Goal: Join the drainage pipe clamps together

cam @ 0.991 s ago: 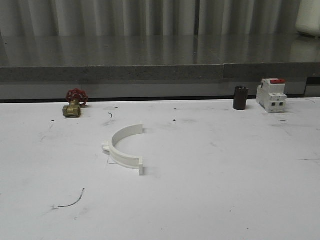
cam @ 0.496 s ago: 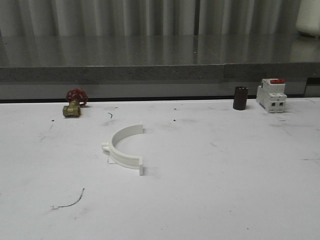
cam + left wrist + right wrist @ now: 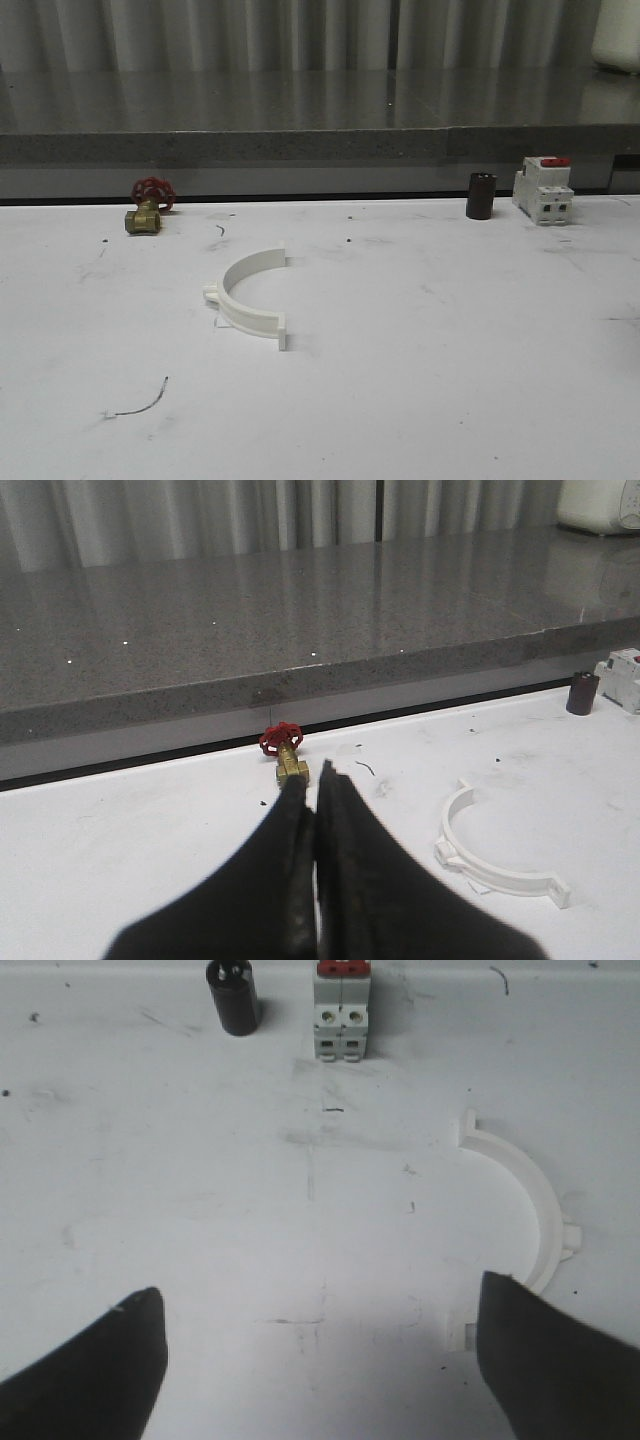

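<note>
The drainage pipe clamp (image 3: 248,300) — one white half-ring band — lay on the white table (image 3: 450,380), a little left of the middle in the front view. It rested on one edge with its curve bulging toward the robot's left and its open side facing right and toward the back. A small lug stuck out from the outer curve on the left, and the near end finished in a flat tab that touched the tabletop. In the left wrist view the same clamp (image 3: 492,852) sat off to the side of the left gripper (image 3: 318,780), well apart from it. That gripper's two black fingers (image 3: 285,860) were pressed together with nothing between them.

In the right wrist view the clamp (image 3: 532,1220) lay just beside one finger of the right gripper (image 3: 320,1360) — but the finger was well above the table, not touching it. The two dark fingertips (image 3: 110,1355) stood spread wide apart over bare table, gripping nothing.

Along the back edge of the table stood a brass valve (image 3: 146,212) with a red handwheel at the left, and at the right a short black cylinder (image 3: 480,196) just beside a white breaker (image 3: 543,190) with a red top. A thin dark wire (image 3: 140,402) lay near the front left.
</note>
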`<state>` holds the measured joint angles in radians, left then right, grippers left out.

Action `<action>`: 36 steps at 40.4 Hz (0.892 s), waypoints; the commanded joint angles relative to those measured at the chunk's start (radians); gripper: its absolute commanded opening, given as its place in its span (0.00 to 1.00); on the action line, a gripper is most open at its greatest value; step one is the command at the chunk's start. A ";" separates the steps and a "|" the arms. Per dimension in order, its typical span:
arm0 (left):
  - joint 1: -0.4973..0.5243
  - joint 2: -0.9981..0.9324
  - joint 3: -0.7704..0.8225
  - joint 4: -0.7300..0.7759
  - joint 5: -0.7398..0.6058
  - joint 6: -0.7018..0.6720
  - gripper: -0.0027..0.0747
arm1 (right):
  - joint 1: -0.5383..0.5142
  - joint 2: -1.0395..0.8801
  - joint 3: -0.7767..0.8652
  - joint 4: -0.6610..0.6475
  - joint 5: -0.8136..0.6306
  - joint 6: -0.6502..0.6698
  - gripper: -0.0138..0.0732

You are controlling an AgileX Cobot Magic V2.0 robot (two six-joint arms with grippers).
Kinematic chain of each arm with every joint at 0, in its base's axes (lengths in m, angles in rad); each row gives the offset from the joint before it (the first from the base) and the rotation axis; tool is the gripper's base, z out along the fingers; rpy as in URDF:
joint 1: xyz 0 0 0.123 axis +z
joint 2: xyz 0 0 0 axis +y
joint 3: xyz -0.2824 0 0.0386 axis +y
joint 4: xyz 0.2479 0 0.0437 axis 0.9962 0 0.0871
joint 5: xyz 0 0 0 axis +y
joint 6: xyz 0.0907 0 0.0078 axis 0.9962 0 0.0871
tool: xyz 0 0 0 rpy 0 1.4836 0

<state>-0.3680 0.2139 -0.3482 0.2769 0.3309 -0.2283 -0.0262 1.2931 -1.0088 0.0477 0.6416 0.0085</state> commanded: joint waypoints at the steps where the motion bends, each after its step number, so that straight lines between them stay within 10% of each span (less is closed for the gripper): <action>1: 0.003 0.011 -0.028 0.008 -0.079 0.002 0.01 | -0.038 0.069 -0.101 -0.022 0.002 -0.008 0.90; 36: 0.003 0.011 -0.028 0.008 -0.079 0.002 0.01 | -0.286 0.699 -0.568 -0.028 0.324 -0.065 0.90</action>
<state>-0.3680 0.2139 -0.3482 0.2776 0.3286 -0.2277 -0.3075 2.0182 -1.5257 0.0331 0.9456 -0.0390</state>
